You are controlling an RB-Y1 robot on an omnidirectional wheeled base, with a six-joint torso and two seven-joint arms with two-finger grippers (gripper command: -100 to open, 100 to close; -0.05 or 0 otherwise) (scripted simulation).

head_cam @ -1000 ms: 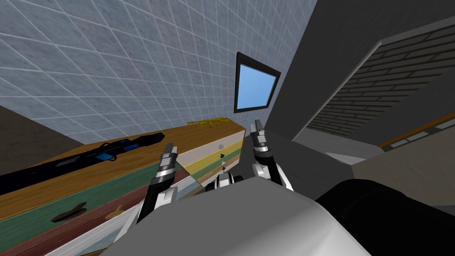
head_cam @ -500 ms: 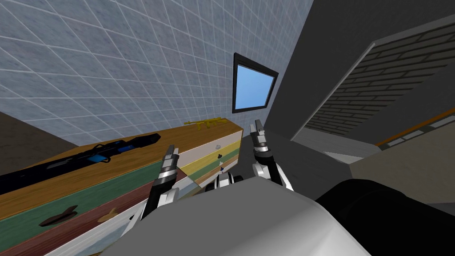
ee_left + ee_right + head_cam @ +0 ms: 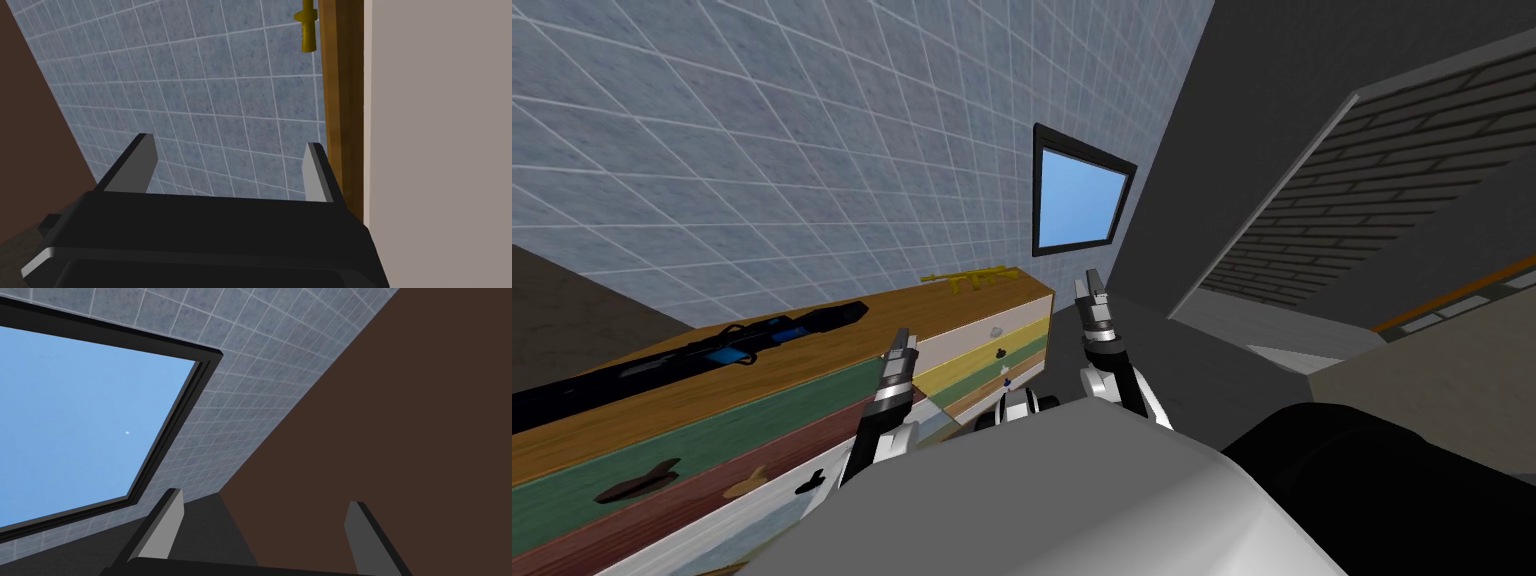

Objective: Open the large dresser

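The dresser [image 3: 792,365] runs from 8 o'clock in the head view up toward the centre, standing against a tiled wall [image 3: 762,150]. It has a wooden top and striped fronts of green, dark red and white at the near end, and cream, yellow and green at the far end. The fronts look flush with one another.

A dark handle [image 3: 637,480] sits on the green front and a tan handle [image 3: 744,483] on the red one at about 8 o'clock. A grey knob [image 3: 995,331] and a black knob [image 3: 999,352] mark the far drawers near the centre. On the top lie a long black item [image 3: 692,355] at 9 o'clock and a small yellow item [image 3: 972,277] at the far end.

The left claw [image 3: 900,345] hangs in front of the fronts, where the green one meets the cream and yellow ones; I cannot tell whether it touches them. In its wrist view the left claw [image 3: 227,165] is wide and holds nothing. One finger [image 3: 315,172] is just beside the top's wooden edge [image 3: 340,100], with a pale flat face [image 3: 440,125] beyond that edge.

The right claw [image 3: 1090,290] is raised just past the dresser's far end, between 2 and 3 o'clock from the left one. It too is wide [image 3: 262,533] and holds nothing.
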